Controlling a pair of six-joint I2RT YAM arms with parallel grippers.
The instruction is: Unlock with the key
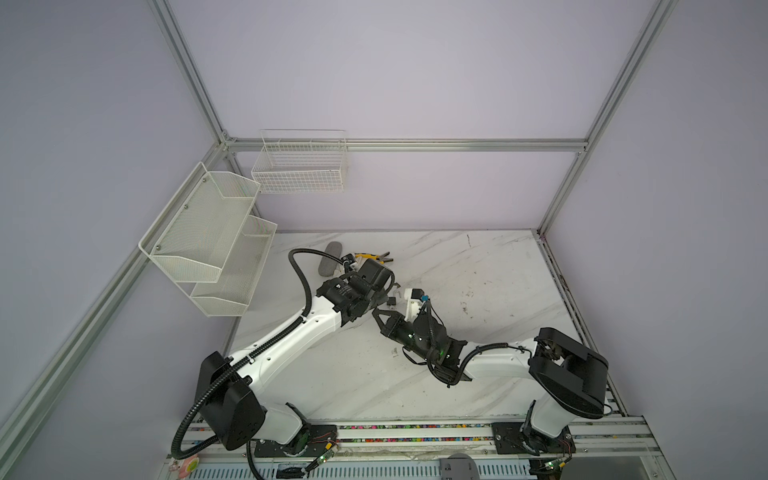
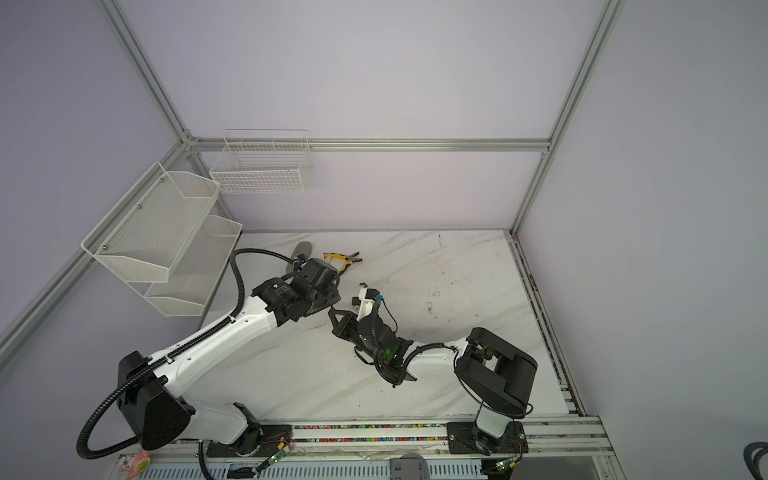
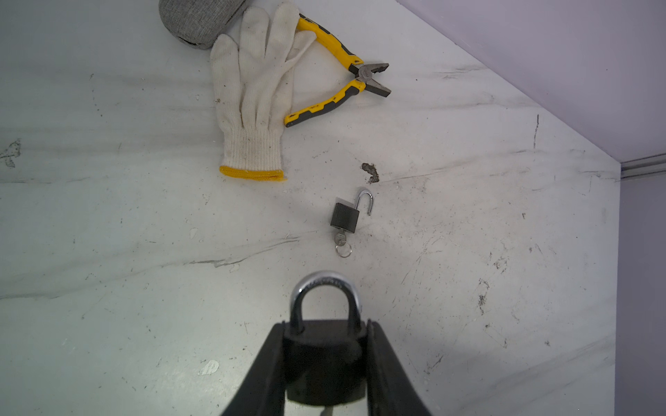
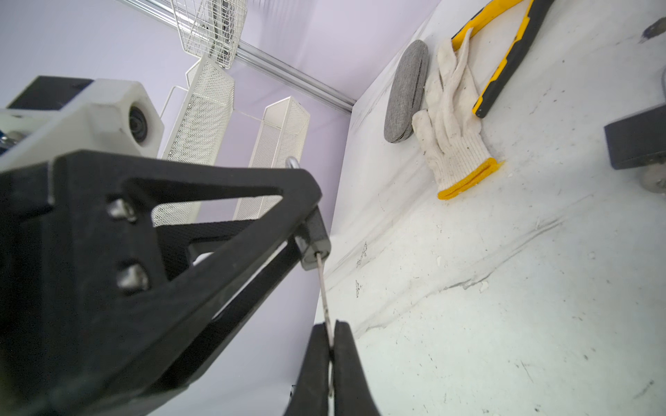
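Left claw [image 3: 325,324]: partly open, clamped on the black body of the padlock [image 3: 324,363], whose shackle is seated shut. You cannot read the engraving on that shackle; it is blurred. Right claw [image 4: 331,326]: pinched tight on the key [image 4: 324,288], whose blade sits in the padlock's keyhole. Both are held above the surface [image 3: 468,252], between its middle and far left corner. A second padlock [image 3: 345,216] lies on the surface, shackle swung open, with a second key [image 3: 340,239] in it. Near the far left corner you will find a glove [image 3: 252,97], pliers [image 3: 338,47] and a grey case [image 3: 198,18]. The stamp on the pliers' pivot is illegible.
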